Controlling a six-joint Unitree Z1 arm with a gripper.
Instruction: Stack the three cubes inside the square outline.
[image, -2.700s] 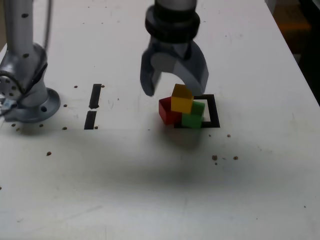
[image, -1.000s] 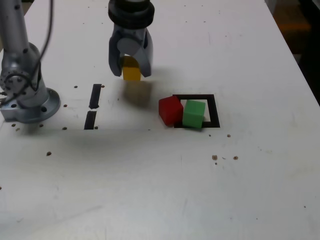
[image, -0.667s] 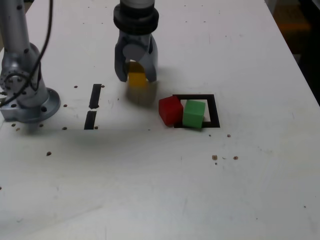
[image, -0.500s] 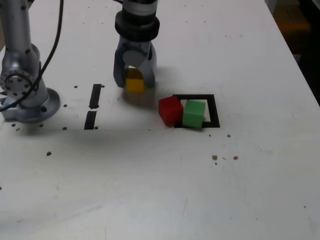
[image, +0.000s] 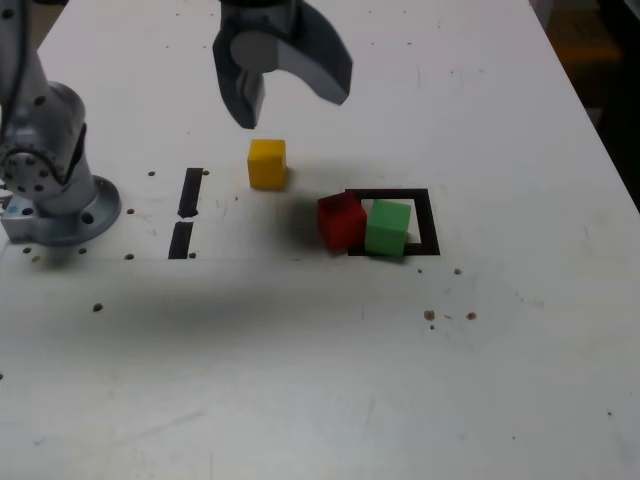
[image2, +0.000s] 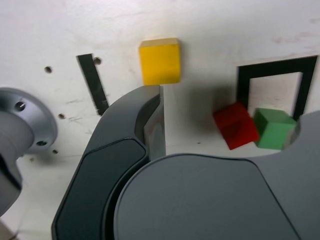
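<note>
Nothing is stacked: the claw (image: 290, 90) hangs released above the yellow cube (image: 267, 163); red (image: 340, 220) and green (image: 388, 228) lie beyond it.

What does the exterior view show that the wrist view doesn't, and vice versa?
Exterior only: the whole gripper open above the table with nothing in it, both short black bar marks, and the arm's base in full.
Wrist only: a close look at the inner face of one finger, and the white centre of the square outline lying bare.
Both: yellow cube alone outside the outline, red cube and green cube side by side at the outline, nothing stacked.
</note>
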